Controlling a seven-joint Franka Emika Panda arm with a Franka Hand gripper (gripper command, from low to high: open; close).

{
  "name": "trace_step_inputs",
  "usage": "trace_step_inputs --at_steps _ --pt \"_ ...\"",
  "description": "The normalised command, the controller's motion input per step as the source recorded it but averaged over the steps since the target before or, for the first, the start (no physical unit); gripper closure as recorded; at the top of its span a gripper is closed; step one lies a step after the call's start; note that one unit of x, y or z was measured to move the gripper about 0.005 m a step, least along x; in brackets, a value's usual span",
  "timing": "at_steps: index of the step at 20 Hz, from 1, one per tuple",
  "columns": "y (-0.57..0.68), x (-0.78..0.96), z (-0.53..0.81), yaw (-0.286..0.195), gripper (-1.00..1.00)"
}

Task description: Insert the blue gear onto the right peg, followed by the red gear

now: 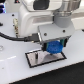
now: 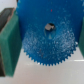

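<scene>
Holding: my gripper (image 1: 53, 48) is closed on the blue gear (image 1: 53, 47), held wide apart by the disc between the two fingers.
Table: white surface (image 1: 15, 62), the largest thing here, bare toward the exterior view's left and along the near edge, so that side gives open room.
Arm: my white body (image 1: 42, 17) fills the upper middle of the exterior view; a black cable (image 1: 12, 38) sweeps in from the exterior view's left and ends at the wrist.
Plate: grey, black-edged rectangle (image 1: 44, 58) lying flat on the table, directly under my hand; its near edge and its left corner are in plain sight.
Blue gear: in the wrist view it fills most of the frame (image 2: 47, 37), toothed rim showing, centre hole (image 2: 49, 27) dark and open; it hangs just above the plate's right half, and I cannot tell whether it touches.
Finger pad: green pad (image 2: 10, 45) pressed flat against the gear's rim.
Right peg: hidden beneath gear and hand; I cannot tell where it stands.
Red gear: cannot be found in either view.
</scene>
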Motion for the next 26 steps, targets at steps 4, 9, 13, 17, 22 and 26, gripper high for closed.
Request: trace_step_inputs --at_steps 4,9,13,17,22,26 --pt "-0.05 0.01 0.44 0.0 1.0" --pt "-0.12 0.06 0.1 0.0 1.0" --pt "-0.12 0.22 0.0 0.0 1.0" --pt "-0.09 0.25 -0.03 0.0 1.0" --pt "-0.03 0.21 -0.06 0.0 1.0" --pt "0.0 0.29 -0.03 0.0 1.0"
